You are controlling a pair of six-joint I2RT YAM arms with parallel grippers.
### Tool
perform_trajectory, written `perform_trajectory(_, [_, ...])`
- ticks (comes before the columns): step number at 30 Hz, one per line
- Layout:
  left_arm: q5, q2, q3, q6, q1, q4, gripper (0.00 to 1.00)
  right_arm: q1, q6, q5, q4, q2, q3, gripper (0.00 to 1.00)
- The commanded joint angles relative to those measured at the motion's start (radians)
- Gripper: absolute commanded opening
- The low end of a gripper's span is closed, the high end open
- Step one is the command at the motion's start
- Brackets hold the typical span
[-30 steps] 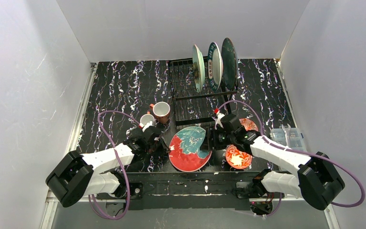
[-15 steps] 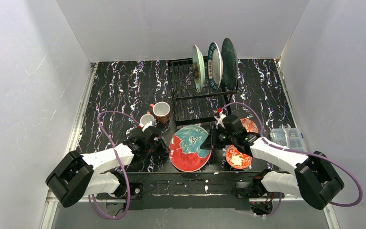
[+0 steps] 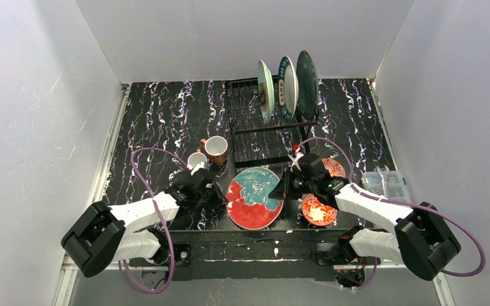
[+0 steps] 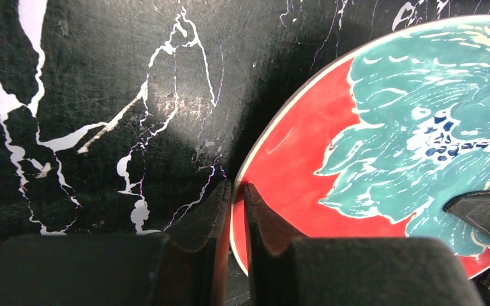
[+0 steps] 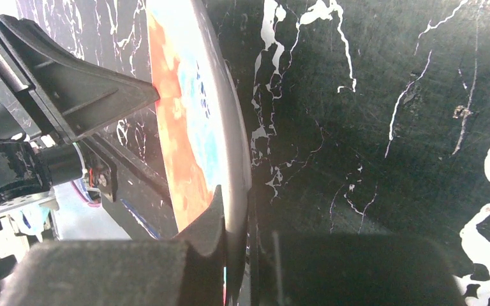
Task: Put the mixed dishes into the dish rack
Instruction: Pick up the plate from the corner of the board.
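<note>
A red plate with a teal pattern (image 3: pixel 254 197) sits near the table's front edge between my two grippers. My left gripper (image 3: pixel 220 194) is shut on its left rim; the rim (image 4: pixel 237 210) runs between the jaws in the left wrist view. On the opposite side my right gripper (image 3: pixel 282 188) is shut on the right rim, its fingers (image 5: pixel 214 217) pinching the edge of the plate (image 5: pixel 185 127). The dish rack (image 3: pixel 255 137) holds three upright plates: pale green (image 3: pixel 265 89), white (image 3: pixel 287 86) and dark teal (image 3: pixel 307 76). Two mugs (image 3: pixel 216 148) (image 3: pixel 196 159) stand left of the rack. Two red-patterned bowls (image 3: pixel 319 210) (image 3: pixel 334 167) lie under the right arm.
A clear plastic box (image 3: pixel 388 183) sits at the table's right edge. White walls close in the left, right and back sides. The rack's flat grid base (image 3: pixel 245 115) stands just behind the held plate.
My right gripper has shut on the plate's right rim, having stood open a second ago. The left gripper has kept its grip and the plate has barely shifted.
</note>
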Motion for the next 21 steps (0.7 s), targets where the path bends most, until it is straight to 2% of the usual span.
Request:
perform_trajectory(1, [-0.045, 0.064, -0.067, 0.057, -0.005, -0.209, 0.14, 0.018, -0.014, -0.035, 0.074, -0.049, 0.034, 0.01])
perform_trajectory(6, [-0.047, 0.000, -0.060, 0.070, -0.004, -0.245, 0.35, 0.019, -0.033, -0.016, 0.014, -0.082, 0.071, 0.01])
perform_trajectory(12, [-0.047, -0.094, 0.013, 0.116, -0.005, -0.380, 0.48, 0.019, -0.071, 0.014, -0.085, -0.119, 0.119, 0.01])
perform_trajectory(21, [-0.048, -0.249, 0.148, 0.209, -0.004, -0.575, 0.63, 0.019, -0.142, 0.055, -0.260, -0.170, 0.213, 0.01])
